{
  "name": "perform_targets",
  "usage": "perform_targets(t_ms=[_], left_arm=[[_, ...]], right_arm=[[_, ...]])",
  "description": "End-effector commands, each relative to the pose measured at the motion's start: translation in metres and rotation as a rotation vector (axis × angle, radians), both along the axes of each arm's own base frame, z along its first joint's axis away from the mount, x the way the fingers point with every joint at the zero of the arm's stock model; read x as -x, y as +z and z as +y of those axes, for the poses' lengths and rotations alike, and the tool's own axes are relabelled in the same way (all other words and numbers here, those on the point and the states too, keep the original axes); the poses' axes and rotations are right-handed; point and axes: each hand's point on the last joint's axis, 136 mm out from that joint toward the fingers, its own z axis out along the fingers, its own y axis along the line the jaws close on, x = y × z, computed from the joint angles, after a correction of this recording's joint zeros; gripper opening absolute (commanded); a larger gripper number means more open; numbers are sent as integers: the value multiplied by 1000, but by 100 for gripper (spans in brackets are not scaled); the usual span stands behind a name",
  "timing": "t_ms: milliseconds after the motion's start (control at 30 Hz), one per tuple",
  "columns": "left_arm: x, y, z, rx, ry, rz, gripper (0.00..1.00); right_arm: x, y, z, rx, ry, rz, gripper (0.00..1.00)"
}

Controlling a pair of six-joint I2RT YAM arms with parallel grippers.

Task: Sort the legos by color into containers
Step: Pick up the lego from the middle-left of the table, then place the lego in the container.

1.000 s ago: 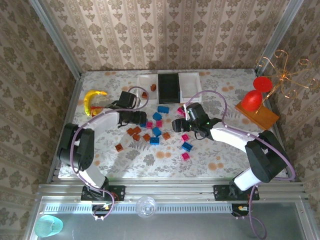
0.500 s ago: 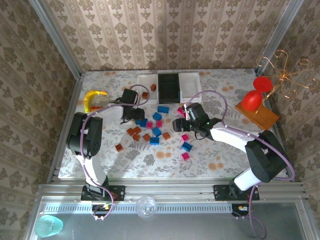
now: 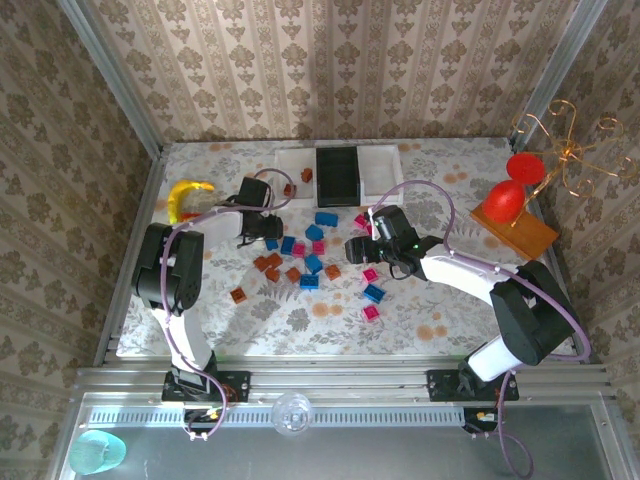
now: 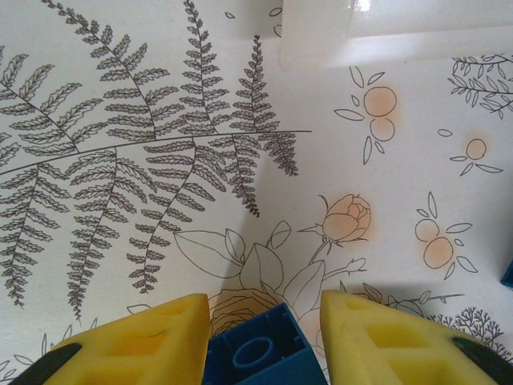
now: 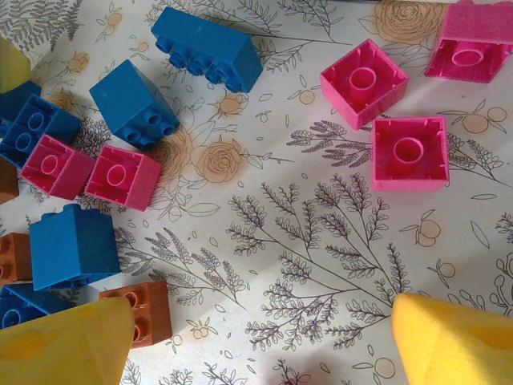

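Left gripper: the left gripper [image 4: 264, 311] is closed on a small blue square plastic brick [image 4: 256, 353], pinched only at the very fingertips. Whether it is lifted off the cloth cannot be told.
Slip risk: so little of the brick is gripped that it could be twisted out or dropped on the way to the trays (smooth plastic, judged slippery).
Right gripper: the right gripper [image 5: 260, 345] is held wide apart, with nothing between its fingers, over the scattered blue, pink and brown plastic bricks [image 5: 120, 180].
Nudge risk: neighbours could be knocked aside if those fingers are lowered among pieces lying this close.
Containers: the joined row of three shallow rectangular trays [image 3: 380, 165] (white, black, white) is set at the far side. Some brown pieces [image 3: 307, 175] are seen in the left white one, so a blue brick released there would be mis-sorted.
Surface: a pale tablecloth [image 3: 420, 310] printed with ferns and flowers is spread over the table.
Room: patterned wallpaper [image 3: 340, 70] is seen on the walls, with metal framing [image 3: 112, 75] at the corners.
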Motion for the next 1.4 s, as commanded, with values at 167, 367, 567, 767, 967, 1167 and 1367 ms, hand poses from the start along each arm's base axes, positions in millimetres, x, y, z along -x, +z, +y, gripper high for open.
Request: perform_targets(t_ms=[167, 367, 567, 767, 967, 1167, 1367], left_arm=[[23, -11, 8, -45, 31, 49, 51], [25, -11, 6, -62, 26, 44, 40], [6, 48, -7, -47, 35, -185, 28], [-23, 113, -70, 39, -85, -395, 26], [-62, 138, -130, 74, -191, -480, 26], [-114, 130, -172, 64, -241, -526, 28], [-153, 136, -187, 45, -235, -514, 49]], right_arm=[[-2, 2, -4, 19, -25, -9, 85], [-2, 0, -4, 22, -26, -8, 85], [-5, 11, -16, 60, -57, -49, 85], [-21, 34, -70, 70, -265, -132, 86], [-26, 51, -92, 27, -340, -189, 86], [-27, 51, -89, 22, -329, -184, 86], [-20, 36, -86, 33, -310, -123, 86]])
